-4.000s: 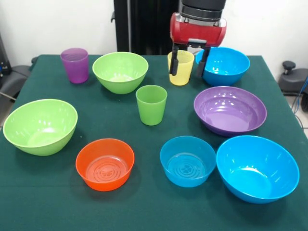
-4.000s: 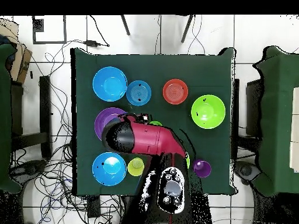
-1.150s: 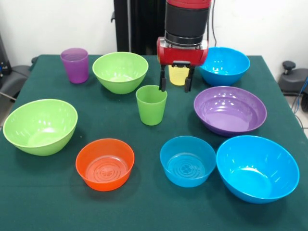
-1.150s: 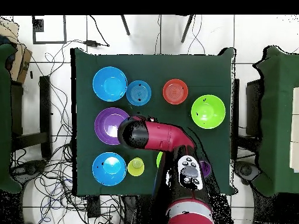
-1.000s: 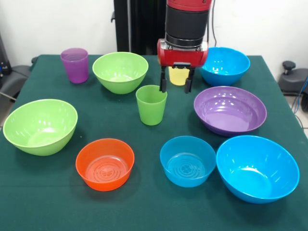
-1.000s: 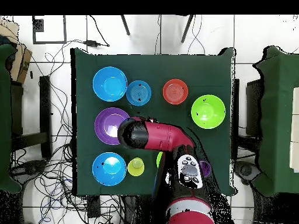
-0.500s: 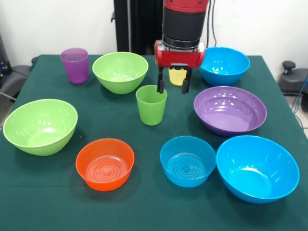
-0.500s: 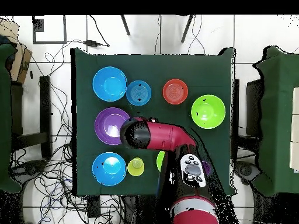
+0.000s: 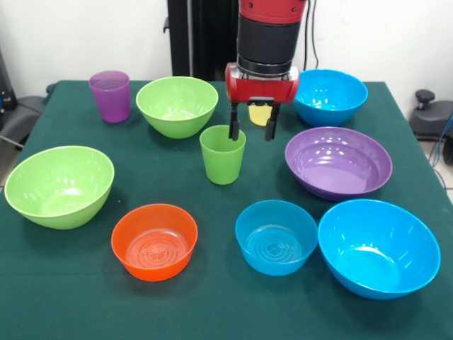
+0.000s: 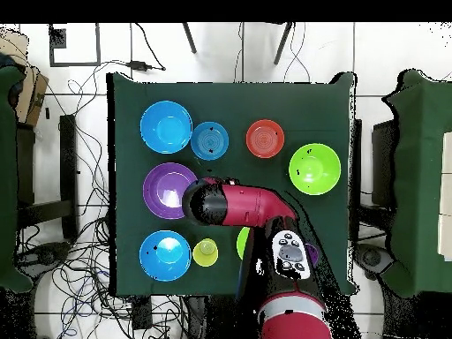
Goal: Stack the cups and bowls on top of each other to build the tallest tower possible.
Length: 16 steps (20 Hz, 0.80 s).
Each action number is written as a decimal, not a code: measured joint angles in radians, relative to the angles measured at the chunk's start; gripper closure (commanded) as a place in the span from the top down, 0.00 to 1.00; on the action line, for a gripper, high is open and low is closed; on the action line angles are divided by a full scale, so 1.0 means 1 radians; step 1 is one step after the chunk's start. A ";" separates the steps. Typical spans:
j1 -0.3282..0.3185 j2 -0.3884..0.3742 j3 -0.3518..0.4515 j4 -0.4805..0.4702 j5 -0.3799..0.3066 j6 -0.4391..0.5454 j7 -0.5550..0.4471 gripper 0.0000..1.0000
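While the gripper (image 9: 250, 131) hangs with fingers spread and empty just right of the green cup (image 9: 222, 154), nothing is stacked: purple cup (image 9: 110, 95) far left, yellow cup (image 9: 260, 113) behind the gripper, bowls (image 9: 176, 105) scattered singly across the table (image 9: 56, 283).
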 measured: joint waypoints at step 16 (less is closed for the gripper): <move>0.002 0.096 0.000 -0.016 -0.030 -0.024 0.000 1.00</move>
